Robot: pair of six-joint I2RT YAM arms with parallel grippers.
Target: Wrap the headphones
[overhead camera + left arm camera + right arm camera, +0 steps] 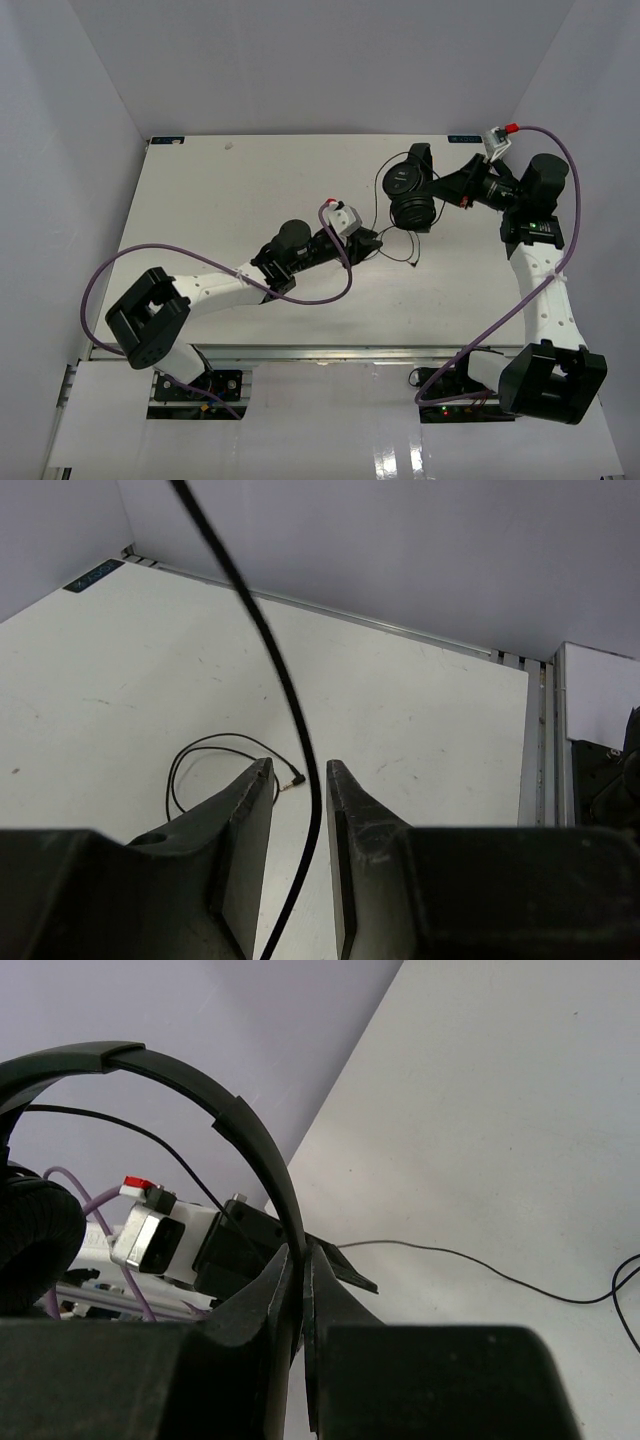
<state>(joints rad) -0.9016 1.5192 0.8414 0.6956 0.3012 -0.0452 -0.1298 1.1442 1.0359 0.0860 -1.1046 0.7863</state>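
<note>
Black headphones (413, 212) point earcups-left, headband (240, 1120) clamped in right gripper (302, 1260); left gripper (298, 765) slightly parted around cord (290, 695).

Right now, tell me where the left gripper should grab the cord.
Grip the raised stretch of cord running through the open left gripper, closing from both sides; it hangs clear of the table, and the right gripper holds the headband.
</note>
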